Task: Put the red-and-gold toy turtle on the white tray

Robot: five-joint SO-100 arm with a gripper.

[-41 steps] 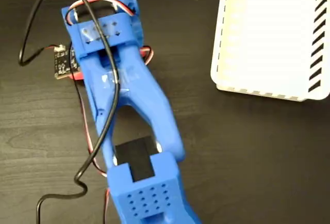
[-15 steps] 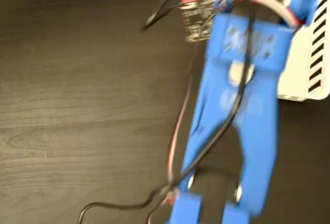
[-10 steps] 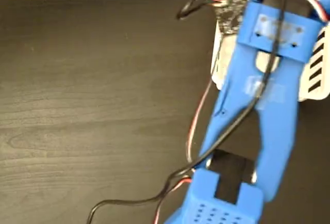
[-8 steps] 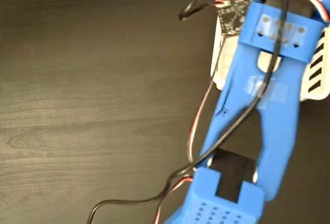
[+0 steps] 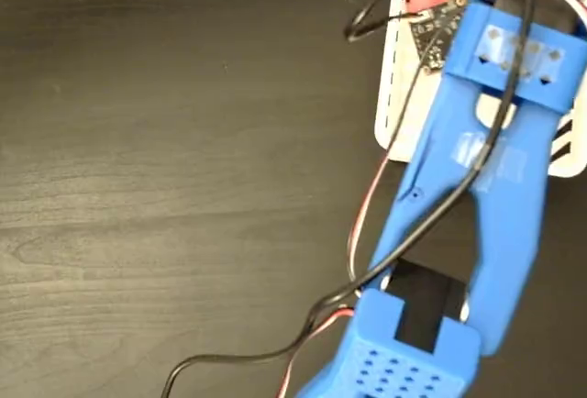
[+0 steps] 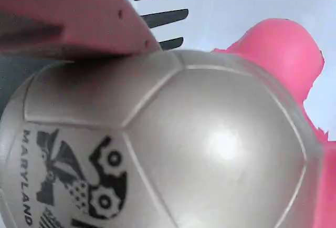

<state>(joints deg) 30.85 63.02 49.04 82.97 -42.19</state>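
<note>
In the wrist view the red-and-gold toy turtle (image 6: 173,144) fills nearly the whole picture, its domed shell reading silvery-gold with a bright glare spot and a black printed mark at about 8 o'clock. A coral-red limb or head pokes out at 2 o'clock. One finger (image 6: 68,12) of the gripper lies flat against the shell at 11 o'clock; the opposing one shows at the right edge, against the shell, so I judge the gripper to be pinching the turtle. Behind the toy, pale plastic with black slits shows at 12 o'clock, so the turtle hangs over the white tray (image 5: 394,95).

In the fixed view the blue arm (image 5: 477,196) reaches toward 1 o'clock across the tray's near corner, hiding part of the turtle and most of the gripper.

The shell looks hard, smooth and glossy (probably light, hollow plastic), so it likely slips under a pinch. The dome's flanks, low near the rim, seem the safest hold.
</note>
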